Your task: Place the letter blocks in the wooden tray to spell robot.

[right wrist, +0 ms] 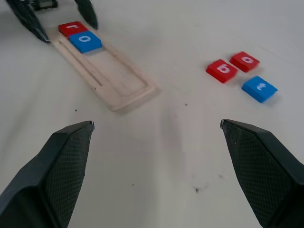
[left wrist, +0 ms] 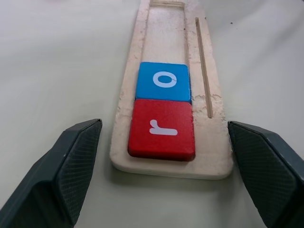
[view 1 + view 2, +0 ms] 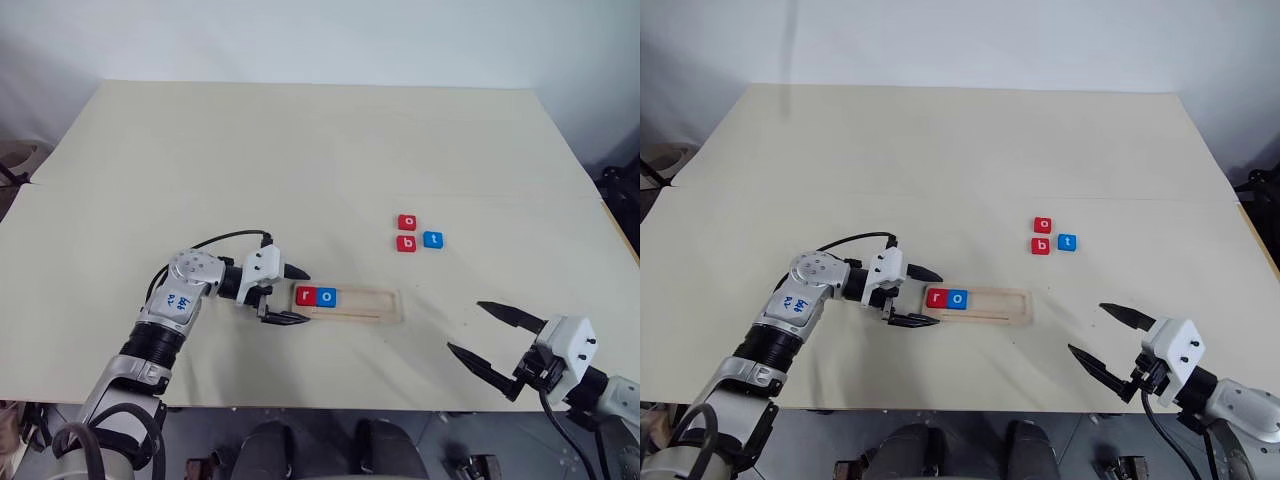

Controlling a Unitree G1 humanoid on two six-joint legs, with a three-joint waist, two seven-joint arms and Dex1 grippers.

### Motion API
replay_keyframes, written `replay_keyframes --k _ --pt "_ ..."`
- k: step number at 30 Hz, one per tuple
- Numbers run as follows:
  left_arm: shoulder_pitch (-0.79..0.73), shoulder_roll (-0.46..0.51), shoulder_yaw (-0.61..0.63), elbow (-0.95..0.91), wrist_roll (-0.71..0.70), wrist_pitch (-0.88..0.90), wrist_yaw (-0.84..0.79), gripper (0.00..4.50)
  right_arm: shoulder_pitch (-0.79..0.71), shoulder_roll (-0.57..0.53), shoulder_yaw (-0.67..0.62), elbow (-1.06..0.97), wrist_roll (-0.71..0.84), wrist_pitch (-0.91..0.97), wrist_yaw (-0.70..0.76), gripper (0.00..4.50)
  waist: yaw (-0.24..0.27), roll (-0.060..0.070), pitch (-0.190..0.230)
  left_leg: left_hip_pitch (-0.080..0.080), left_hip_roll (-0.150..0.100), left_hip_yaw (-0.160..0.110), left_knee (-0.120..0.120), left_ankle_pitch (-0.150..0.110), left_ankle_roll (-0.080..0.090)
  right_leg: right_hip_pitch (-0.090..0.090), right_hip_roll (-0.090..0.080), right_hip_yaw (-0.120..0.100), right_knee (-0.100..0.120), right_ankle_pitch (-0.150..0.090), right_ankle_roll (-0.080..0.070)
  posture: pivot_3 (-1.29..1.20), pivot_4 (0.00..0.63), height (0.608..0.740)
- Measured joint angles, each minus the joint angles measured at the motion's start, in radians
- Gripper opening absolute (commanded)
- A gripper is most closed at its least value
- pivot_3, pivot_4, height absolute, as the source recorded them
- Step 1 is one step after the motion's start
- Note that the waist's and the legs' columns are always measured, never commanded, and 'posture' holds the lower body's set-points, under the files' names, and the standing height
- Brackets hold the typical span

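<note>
A pale cream table [image 3: 300, 150] fills most of the head view, with a plain light wall behind it along the top. The wooden tray [image 3: 365, 305] lies just below centre, holding the red r block [image 3: 305, 295] and blue o block [image 3: 326, 296] at its left end. The left gripper [image 3: 289, 295] stands with jaws apart, straddling that end of the tray. The red o block [image 3: 407, 222], red b block [image 3: 406, 243] and blue t block [image 3: 433, 239] cluster right of centre. The right gripper [image 3: 482, 338], lower right, is spread wide and empty.

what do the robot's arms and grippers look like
Silver-grey and black jointed arms with white housings behind the grippers. The left gripper and right gripper each have two pointed black fingers with textured inner faces. A black cable loops over the left wrist, whose silver segment carries blue markings.
</note>
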Motion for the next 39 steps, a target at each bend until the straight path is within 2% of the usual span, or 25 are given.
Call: replay_keyframes --k 3,8,12,17,25,31,39 --pt "0.022 0.014 0.049 -0.001 -0.033 -0.036 -0.006 4.47 -0.002 0.021 -0.007 -0.010 0.027 0.007 -0.025 4.50 -0.003 0.000 0.000 0.000 0.000 0.000 0.000 0.000 0.000 0.000 0.000 0.000 0.001 0.000 0.000 0.00 0.150 0.740" --pt "0.123 0.052 0.217 0.008 -0.132 -0.145 0.000 4.47 -0.008 0.087 -0.046 -0.019 0.072 0.056 -0.131 4.50 -0.006 0.000 0.000 0.000 0.001 -0.006 0.000 0.000 0.000 -0.001 0.000 0.000 0.001 0.000 0.000 0.00 0.150 0.740" --pt "0.224 0.112 0.299 -0.032 -0.173 -0.138 0.009 4.47 -0.082 0.089 -0.041 -0.019 0.084 0.108 -0.188 4.50 -0.006 0.001 0.000 0.000 0.001 -0.008 0.000 0.000 0.000 0.000 0.000 0.000 0.001 0.000 0.000 0.00 0.150 0.740" --pt "0.333 0.122 0.331 -0.195 -0.245 -0.007 0.044 4.47 -0.286 0.048 0.029 -0.010 0.081 0.299 -0.313 4.50 -0.004 0.001 0.000 0.000 0.000 -0.009 0.000 0.000 0.000 -0.001 -0.001 0.000 0.002 0.000 0.000 0.00 0.150 0.740" --pt "0.399 0.093 0.375 -0.373 -0.325 0.044 0.123 4.47 -0.664 0.035 0.162 0.136 0.049 0.605 -0.484 4.50 -0.010 0.001 0.000 0.000 0.001 -0.009 0.000 0.000 0.000 -0.001 -0.001 0.000 0.002 0.000 0.000 0.00 0.150 0.740" --pt "0.453 0.081 0.391 -0.432 -0.329 0.060 0.177 4.47 -0.765 0.051 0.241 0.169 0.016 0.743 -0.546 4.50 -0.011 0.001 0.000 -0.002 0.000 -0.009 -0.001 0.000 0.000 -0.002 -0.001 0.000 0.001 0.000 0.000 0.00 0.150 0.740" --pt "0.477 0.078 0.390 -0.494 -0.355 0.118 0.205 4.47 -0.800 0.069 0.242 0.165 0.005 0.831 -0.586 4.50 -0.015 0.001 0.000 -0.002 0.000 -0.009 -0.001 0.000 0.000 -0.002 -0.001 0.000 0.001 0.000 0.000 0.00 0.150 0.740"
